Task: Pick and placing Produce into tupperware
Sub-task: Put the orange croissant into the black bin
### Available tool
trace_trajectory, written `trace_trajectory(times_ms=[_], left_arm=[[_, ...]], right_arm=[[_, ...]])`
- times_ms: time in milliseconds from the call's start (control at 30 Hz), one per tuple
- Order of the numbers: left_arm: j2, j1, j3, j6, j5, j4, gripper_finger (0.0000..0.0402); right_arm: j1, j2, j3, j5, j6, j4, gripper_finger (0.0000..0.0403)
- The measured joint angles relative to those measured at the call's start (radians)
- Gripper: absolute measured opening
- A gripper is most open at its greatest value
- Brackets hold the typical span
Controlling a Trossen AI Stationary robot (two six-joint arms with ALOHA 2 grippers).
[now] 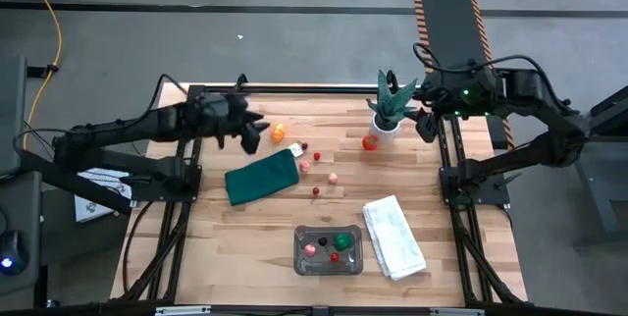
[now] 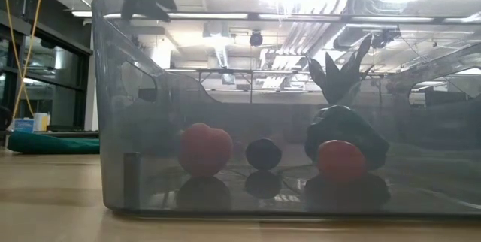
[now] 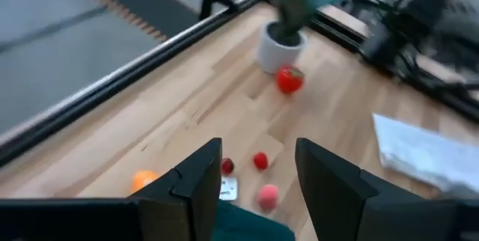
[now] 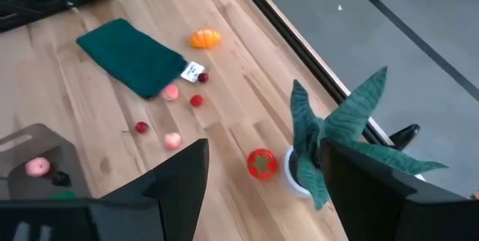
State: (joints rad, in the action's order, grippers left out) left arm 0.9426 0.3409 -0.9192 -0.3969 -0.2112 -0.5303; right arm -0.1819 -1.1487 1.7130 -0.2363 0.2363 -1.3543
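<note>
The clear grey tupperware (image 1: 329,250) sits near the table's near edge and holds several pieces: a pink-red one (image 2: 204,149), a dark one (image 2: 263,153), a red one (image 2: 340,159) and a green one (image 2: 346,133). Loose produce lies mid-table: an orange piece (image 1: 278,131), a red tomato (image 1: 369,142), and small pink and red pieces (image 1: 333,178). My left gripper (image 1: 253,131) is open above the table just left of the orange piece (image 3: 144,179). My right gripper (image 1: 427,120) is open beside the potted plant, with the tomato (image 4: 260,163) seen between its fingers.
A green spiky plant in a white pot (image 1: 391,108) stands near the far edge beside the right gripper. A dark green cloth (image 1: 263,177) lies left of centre with a small white tag at its corner. A folded white towel (image 1: 394,237) lies right of the tupperware.
</note>
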Motion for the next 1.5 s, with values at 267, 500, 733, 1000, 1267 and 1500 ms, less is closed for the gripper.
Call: trace_trajectory(times_ms=[267,500,733,1000,1267,1500], left_arm=[[0.081,0.196,-0.041,-0.083,0.089,-0.075,0.0158],[0.185,0.295,-0.143,-0.082,0.088,-0.186,0.0158],[0.285,0.321,-0.219,-0.081,0.057,-0.273,0.0158],[0.402,0.320,-0.262,-0.091,0.107,-0.376,0.0159],[0.474,0.320,-0.264,-0.114,0.119,-0.394,0.0159],[0.505,0.320,-0.264,-0.169,0.125,-0.386,0.0159]], right_arm=[[-0.036,-0.009,0.000,0.000,-0.034,0.000,0.0245],[-0.056,-0.010,0.000,0.003,-0.037,-0.001,0.0245],[-0.055,-0.010,0.000,0.034,-0.062,-0.001,0.0245],[-0.055,-0.010,0.000,0.070,-0.117,-0.001,0.0245],[-0.055,-0.010,0.000,0.096,-0.159,-0.001,0.0245],[-0.055,-0.010,0.000,0.095,-0.191,0.001,0.0245]])
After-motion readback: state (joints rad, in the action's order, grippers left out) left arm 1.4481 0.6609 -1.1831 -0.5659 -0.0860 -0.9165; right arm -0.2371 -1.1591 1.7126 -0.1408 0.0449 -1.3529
